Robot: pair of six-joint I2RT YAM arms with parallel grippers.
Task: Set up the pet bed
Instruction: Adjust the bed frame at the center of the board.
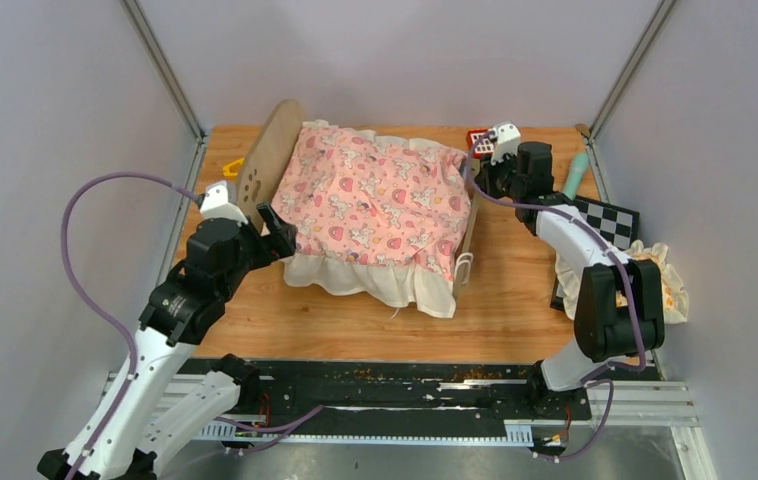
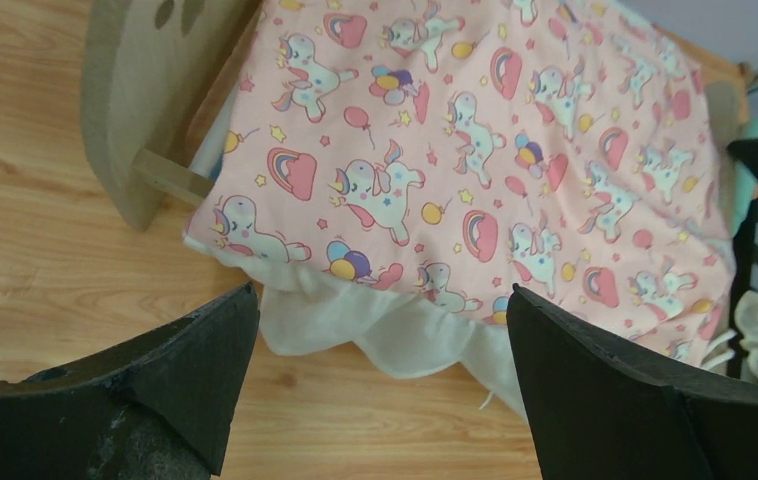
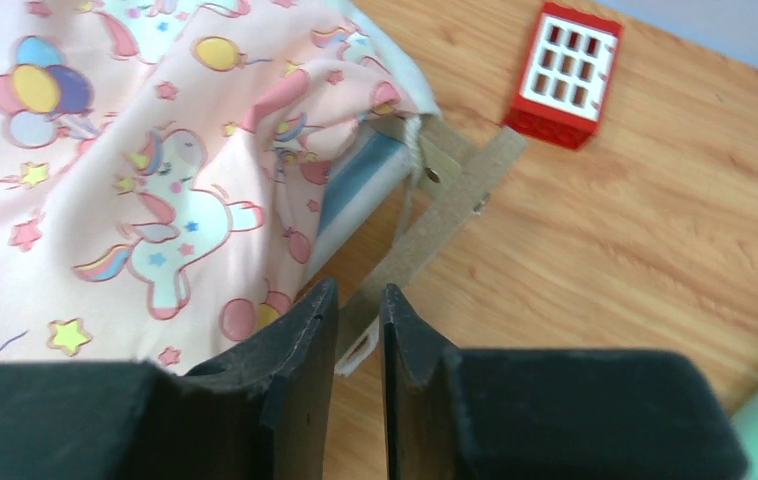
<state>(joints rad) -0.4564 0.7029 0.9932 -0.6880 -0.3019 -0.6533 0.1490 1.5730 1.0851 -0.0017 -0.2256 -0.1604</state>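
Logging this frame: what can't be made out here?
Mattress: right wrist view shows one blue sliver; the quilt covers the rest.
Right gripper: whether its near-shut fingers pinch the footboard, unclear.
Pillow: top view, partly behind the right arm.

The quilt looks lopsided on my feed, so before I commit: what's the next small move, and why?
Probably ease the left gripper down and close it on the white ruffle of the unicorn quilt, then tug it level. Its jaws stand wide open with the ruffle directly between them, spilling onto the table beside the headboard. The right gripper, jaws nearly together, sits at the footboard.
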